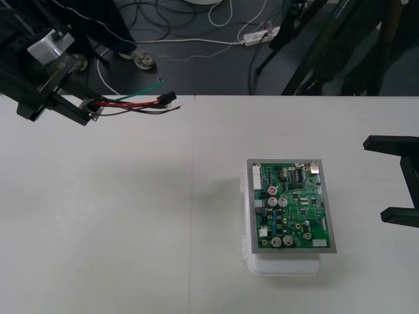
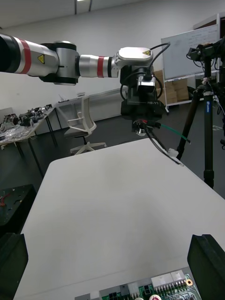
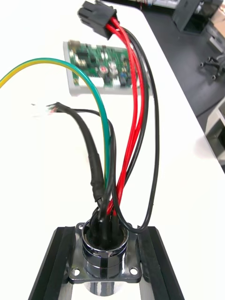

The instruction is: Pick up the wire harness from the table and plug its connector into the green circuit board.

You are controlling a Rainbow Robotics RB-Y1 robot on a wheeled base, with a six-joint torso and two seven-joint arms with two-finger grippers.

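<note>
My left gripper [image 1: 84, 111] hangs above the table's far left corner, shut on the wire harness's round metal socket [image 3: 104, 255], whose flange sits between the black fingers [image 3: 154, 262]. The red and black wires [image 1: 131, 103] stretch rightward from it to the small black plug [image 1: 169, 97], which hangs free in the air. The green circuit board [image 1: 291, 206] lies on its white base [image 1: 281, 265] at the table's right of centre, far from the plug. My right gripper [image 1: 409, 190] stands open at the right edge beside the board, nothing between its fingers [image 2: 206, 262].
The table's far edge [image 1: 262, 96] runs just behind the held harness, with dark floor and cables beyond. From the right wrist, the left gripper [image 2: 141, 110] and dangling wires [image 2: 161, 145] show across bare table.
</note>
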